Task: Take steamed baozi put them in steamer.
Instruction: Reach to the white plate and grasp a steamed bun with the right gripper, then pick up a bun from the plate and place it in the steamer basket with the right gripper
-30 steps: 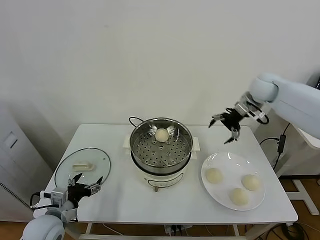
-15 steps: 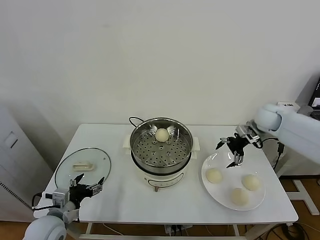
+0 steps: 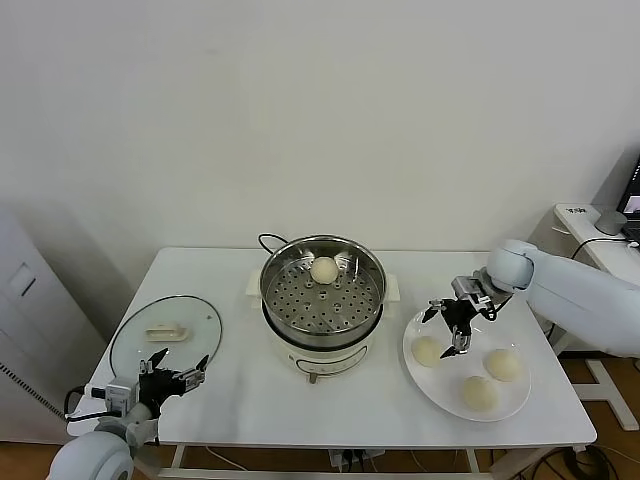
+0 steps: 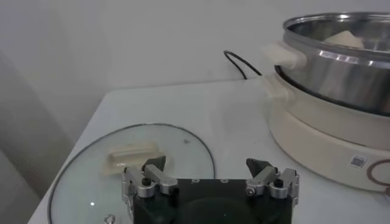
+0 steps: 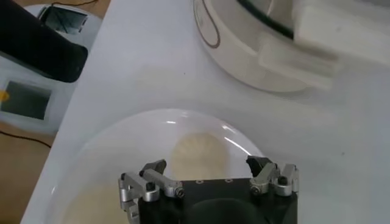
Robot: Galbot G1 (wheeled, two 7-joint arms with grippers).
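- Head view: the steamer [image 3: 322, 300], a steel pot on a white electric base, stands mid-table with one baozi [image 3: 323, 269] already on its perforated tray, toward the far wall. Three more baozi lie on the white plate [image 3: 432, 377] to the steamer's right: the nearest bun [image 3: 428, 350], one at the plate's right side [image 3: 502, 364], and one at the front [image 3: 478, 392]. Your right gripper [image 3: 447, 326] hangs just above the nearest bun, jaws spread and empty. Your left gripper [image 3: 170, 374] sits parked at the table's front left corner beside the glass lid [image 3: 166, 330], jaws likewise spread, holding nothing.
- Left wrist view: the left gripper [image 4: 210, 173] shows open fingers over the table, with the glass lid [image 4: 79, 182] just ahead and the steamer [image 4: 341, 73] off to one side. Leave this arm where it is; it appears clear of the working path.
- Right wrist view: the right gripper [image 5: 207, 170] is wide open with the target bun [image 5: 200, 155] between and slightly ahead of its fingertips, resting on the plate [image 5: 100, 149]; the steamer base [image 5: 262, 61] lies beyond. Centre the bun between the jaws before descending, lower until the fingers straddle its widest part, and close gently, since soft dough probably dents or tears under a hard squeeze. Lift straight up to clear the plate rim and the pot wall.
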